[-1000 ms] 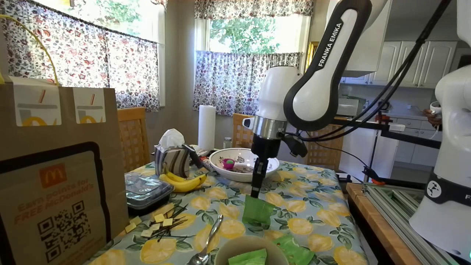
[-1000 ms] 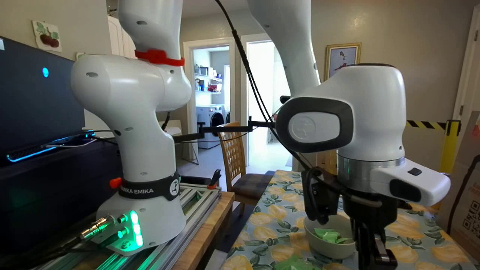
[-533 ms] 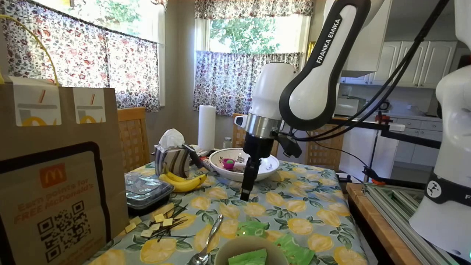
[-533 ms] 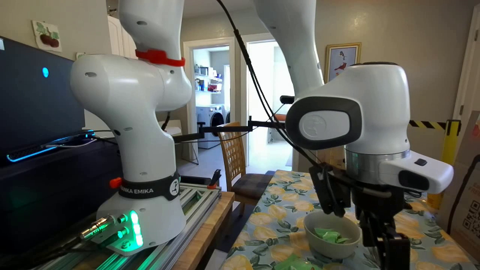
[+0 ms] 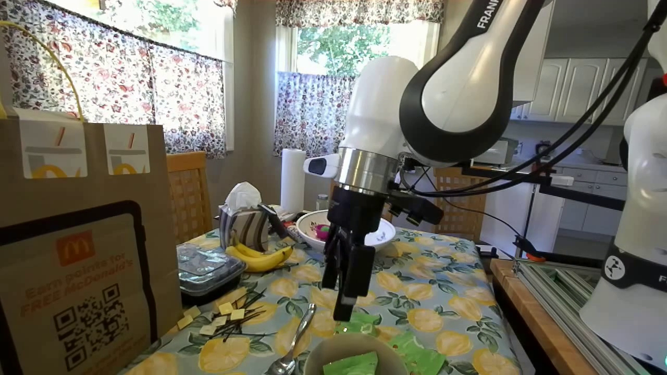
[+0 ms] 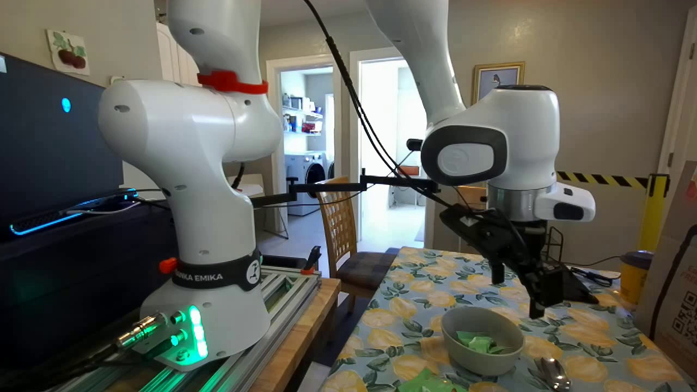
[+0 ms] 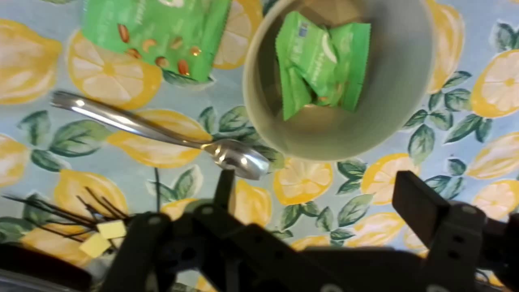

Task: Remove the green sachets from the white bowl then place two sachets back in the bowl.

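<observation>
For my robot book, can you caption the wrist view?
Open jaws, spoon, and green sachets inside and beside the white bowl.

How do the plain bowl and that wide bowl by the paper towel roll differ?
Look: the plain pale bowl shows no print; the wide bowl has a pattern inside.
Shape: the wide bowl looks broader and shallower than the plain pale bowl.
Contents: the plain pale bowl holds at least one green sachet; the wide bowl holds a small pink item.
Both are round and stand on the lemon-print tablecloth.
</observation>
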`<move>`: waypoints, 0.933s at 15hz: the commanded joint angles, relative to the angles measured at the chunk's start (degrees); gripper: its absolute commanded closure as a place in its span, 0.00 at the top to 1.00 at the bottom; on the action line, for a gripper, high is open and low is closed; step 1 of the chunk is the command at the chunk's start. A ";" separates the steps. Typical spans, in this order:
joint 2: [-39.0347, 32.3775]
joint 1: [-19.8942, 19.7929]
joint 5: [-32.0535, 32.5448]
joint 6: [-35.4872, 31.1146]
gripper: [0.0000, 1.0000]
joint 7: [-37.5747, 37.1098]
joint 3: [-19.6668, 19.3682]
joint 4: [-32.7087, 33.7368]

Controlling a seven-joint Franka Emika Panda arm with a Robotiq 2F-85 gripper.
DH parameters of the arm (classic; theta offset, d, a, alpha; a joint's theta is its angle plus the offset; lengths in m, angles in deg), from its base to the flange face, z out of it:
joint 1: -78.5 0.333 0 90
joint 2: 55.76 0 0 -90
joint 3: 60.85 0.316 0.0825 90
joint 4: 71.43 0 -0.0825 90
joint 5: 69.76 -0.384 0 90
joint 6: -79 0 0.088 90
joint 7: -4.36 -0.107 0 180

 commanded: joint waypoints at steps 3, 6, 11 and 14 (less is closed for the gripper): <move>-5.24 -0.25 -3.80 13.49 1.00 12.20 -1.55 6.64; -7.19 2.96 -0.83 19.35 1.00 11.27 -6.75 8.92; -10.66 6.43 1.55 22.20 1.00 11.04 -10.56 12.19; -12.47 7.19 1.73 22.66 1.00 11.43 -10.72 13.93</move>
